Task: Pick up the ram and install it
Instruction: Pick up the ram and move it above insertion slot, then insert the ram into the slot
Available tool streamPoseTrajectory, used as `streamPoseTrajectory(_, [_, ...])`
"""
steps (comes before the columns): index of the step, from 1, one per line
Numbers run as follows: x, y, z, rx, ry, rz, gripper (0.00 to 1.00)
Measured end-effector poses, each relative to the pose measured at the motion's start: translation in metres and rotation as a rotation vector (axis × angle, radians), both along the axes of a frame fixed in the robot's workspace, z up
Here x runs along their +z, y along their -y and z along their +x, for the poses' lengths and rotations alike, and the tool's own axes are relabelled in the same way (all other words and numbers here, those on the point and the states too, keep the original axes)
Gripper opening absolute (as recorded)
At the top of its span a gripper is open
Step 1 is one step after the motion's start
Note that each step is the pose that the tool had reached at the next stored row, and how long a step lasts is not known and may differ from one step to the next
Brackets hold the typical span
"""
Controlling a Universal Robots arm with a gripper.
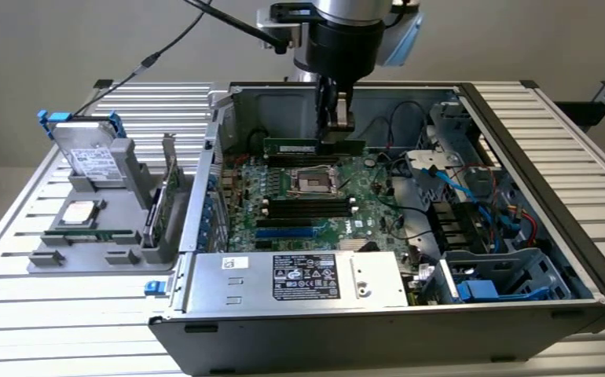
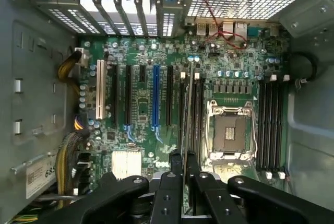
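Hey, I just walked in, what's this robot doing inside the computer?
A robot arm is reaching down into an open computer case. Its tool is shut on the ram, a thin green stick held on edge just above the motherboard, beside the empty processor socket and in line with the memory slots. It does not look pressed in yet. A grey drive sits outside the case, on the exterior view's left.

The exterior view looks down at a slant, wide enough for the open case (image 1: 386, 345) and much of its table (image 1: 30, 330), while the wrist view, behind the gripper (image 2: 182, 157), faces straight down, close, onto the motherboard (image 2: 141, 93) (both views' shared ground).
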State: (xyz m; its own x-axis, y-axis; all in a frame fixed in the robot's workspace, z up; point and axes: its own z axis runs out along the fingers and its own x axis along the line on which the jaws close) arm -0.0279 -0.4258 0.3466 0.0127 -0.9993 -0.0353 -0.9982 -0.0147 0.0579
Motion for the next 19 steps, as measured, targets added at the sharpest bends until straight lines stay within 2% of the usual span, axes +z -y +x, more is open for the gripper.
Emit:
streamPoseTrajectory(4, [-0.0028, -0.0152, 0.000, 0.001, 0.0000, -0.0025, 0.14])
streamPoseTrajectory(9, [-0.0046, -0.0267, 0.000, 0.019, 0.0001, -0.0048, 0.14])
streamPoseTrajectory(14, [-0.0048, -0.0338, 0.000, 0.040, 0.0002, -0.0067, 0.14])
streamPoseTrajectory(19, [-0.0047, -0.0338, 0.000, 0.042, 0.0001, -0.0068, 0.14])
